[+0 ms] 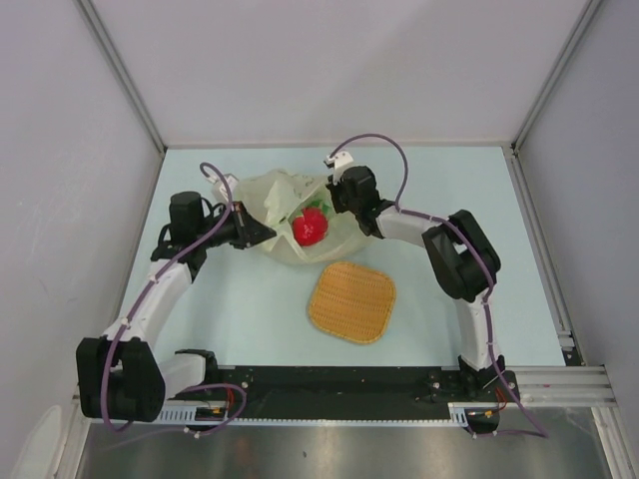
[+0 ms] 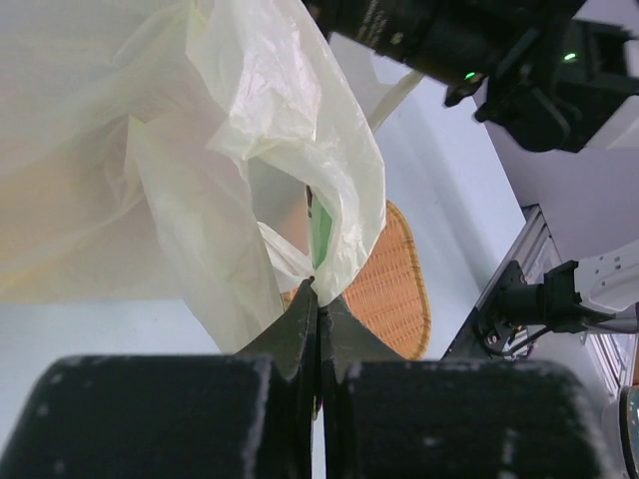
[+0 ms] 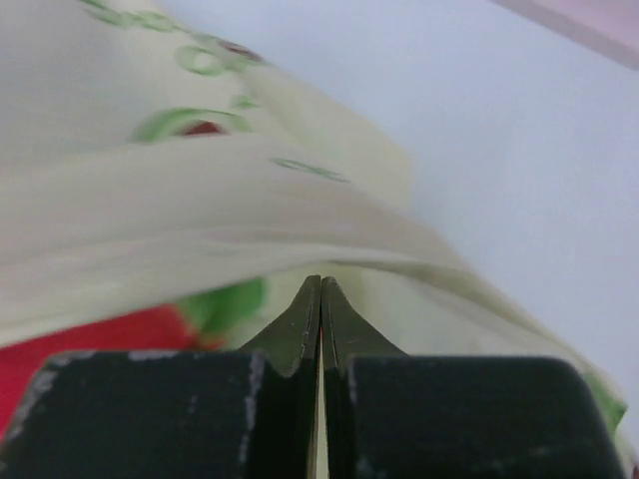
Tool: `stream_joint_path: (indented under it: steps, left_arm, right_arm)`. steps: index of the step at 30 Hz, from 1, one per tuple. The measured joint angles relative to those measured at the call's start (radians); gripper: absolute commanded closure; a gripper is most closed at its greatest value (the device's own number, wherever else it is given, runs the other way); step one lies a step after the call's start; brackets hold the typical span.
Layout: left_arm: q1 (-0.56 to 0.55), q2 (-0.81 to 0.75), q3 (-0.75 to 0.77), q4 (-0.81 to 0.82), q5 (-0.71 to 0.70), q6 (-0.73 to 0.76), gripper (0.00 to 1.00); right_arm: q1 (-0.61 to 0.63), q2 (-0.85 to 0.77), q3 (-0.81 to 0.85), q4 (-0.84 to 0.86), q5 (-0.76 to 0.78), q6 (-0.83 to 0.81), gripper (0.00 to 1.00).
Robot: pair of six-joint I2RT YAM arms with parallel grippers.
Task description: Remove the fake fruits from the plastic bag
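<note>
The pale yellow-green plastic bag (image 1: pixel 282 205) lies at the table's middle back, held by my left gripper. The red dragon fruit (image 1: pixel 310 229) with green tips shows in its mouth. My left gripper (image 1: pixel 266 235) is shut on the bag's left edge; in the left wrist view the fingers (image 2: pixel 300 329) pinch the film (image 2: pixel 230 130), with a green tip (image 2: pixel 319 228) behind. My right gripper (image 1: pixel 334 205) is shut and empty at the bag's right edge (image 3: pixel 300 210); the dragon fruit (image 3: pixel 90 337) lies just left of its fingertips (image 3: pixel 305 319). The banana, pear and grapes are hidden.
An orange woven square mat (image 1: pixel 351 301) lies in front of the bag, right of centre; it also shows in the left wrist view (image 2: pixel 397 284). The right arm's elbow (image 1: pixel 459 254) stands to the mat's right. Grey walls enclose the table.
</note>
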Motion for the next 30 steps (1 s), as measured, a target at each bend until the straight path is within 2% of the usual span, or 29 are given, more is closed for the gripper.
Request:
stream_joint_path:
  steps: [5,11,16,22,26,28,30]
  left_arm:
    - [0.0,0.037,0.041,0.014,0.003,-0.001,1.0]
    - [0.0,0.062,0.053,0.055,0.003,-0.011,1.0]
    - [0.0,0.064,0.053,0.068,0.003,-0.019,0.99]
    - [-0.002,0.082,0.061,0.077,0.005,-0.026,1.0]
    - [-0.002,0.088,0.076,0.078,0.005,-0.027,1.0]
    - [-0.004,0.088,0.077,0.077,0.005,-0.027,1.0]
    - [-0.008,0.092,0.077,0.076,0.005,-0.026,1.0]
  right_arm:
    - [-0.021,0.099,0.013,0.108,0.22,-0.196,1.0]
    - [-0.063,0.083,0.087,0.177,0.32,-0.334,1.0]
    - [-0.061,-0.032,0.092,0.137,0.267,-0.304,0.96]
    - [-0.014,-0.073,0.091,0.047,0.091,-0.185,0.93]
    - [0.008,-0.065,0.09,-0.04,-0.063,-0.029,0.59]
    - [0.008,-0.05,0.09,-0.066,-0.127,0.071,0.49]
    - [0.005,-0.032,0.09,-0.074,-0.157,0.136,0.46]
